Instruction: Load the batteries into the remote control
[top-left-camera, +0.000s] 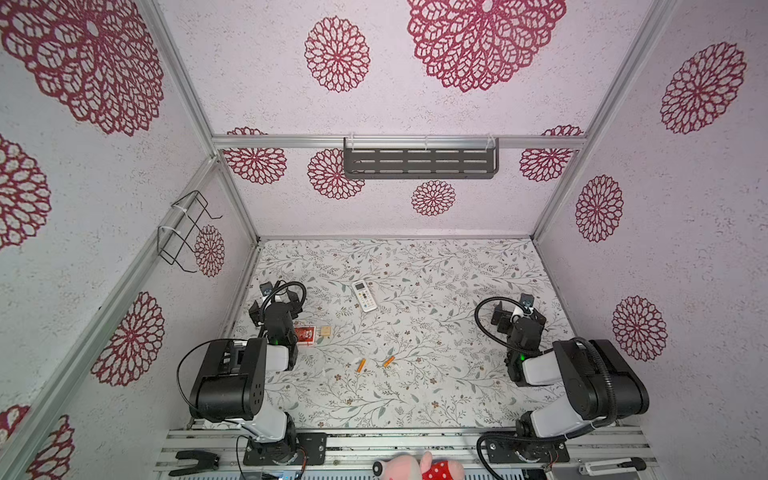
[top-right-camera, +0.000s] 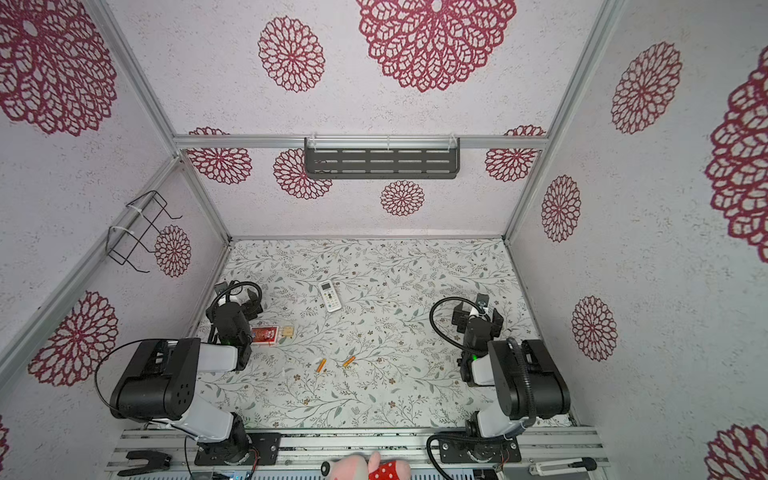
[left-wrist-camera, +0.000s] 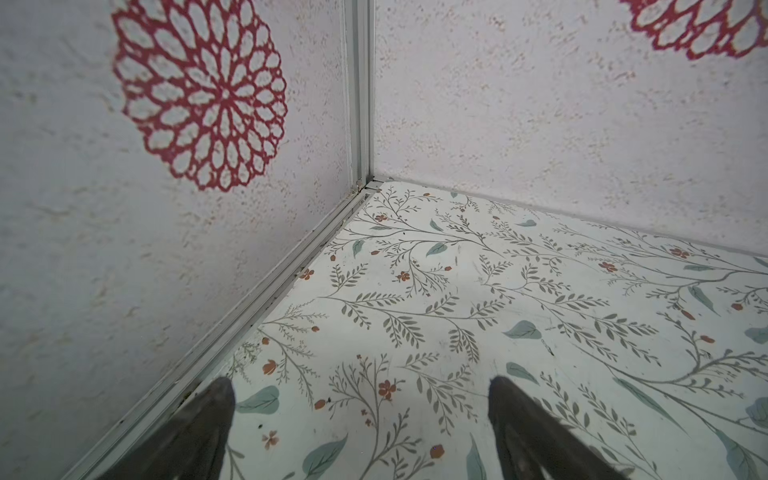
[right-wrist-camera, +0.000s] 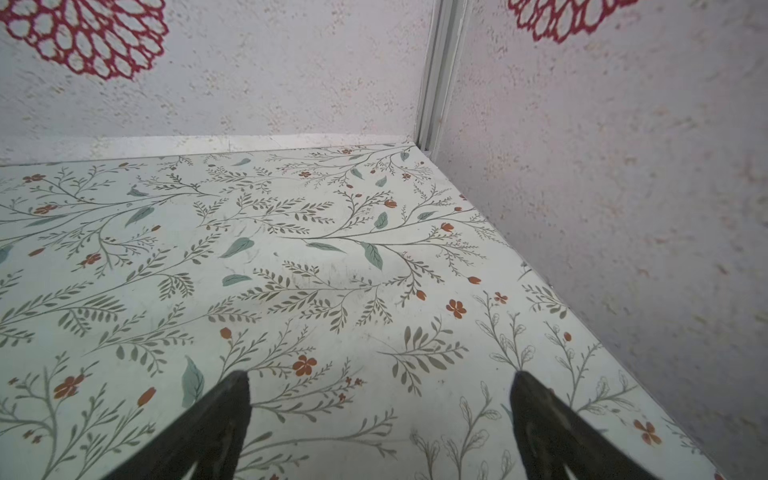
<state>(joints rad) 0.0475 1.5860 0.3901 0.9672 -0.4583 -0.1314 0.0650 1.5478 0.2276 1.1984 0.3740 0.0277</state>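
Between my two grippers, nearer the arm bases than either, one battery (top-left-camera: 360, 365) and a second battery (top-left-camera: 389, 361) lie flat on the surface (top-left-camera: 436, 270), close together but not touching. I see the left gripper (left-wrist-camera: 359, 386) with jaws spread wide by the wall corner. The right gripper (right-wrist-camera: 382, 378) is spread the same at its own corner. The remote control (top-left-camera: 365, 296) lies buttons up, to the right of the left gripper and well apart from it. A red box (top-left-camera: 304, 334) and a wooden block (top-left-camera: 325, 331) sit just to the right of that gripper.
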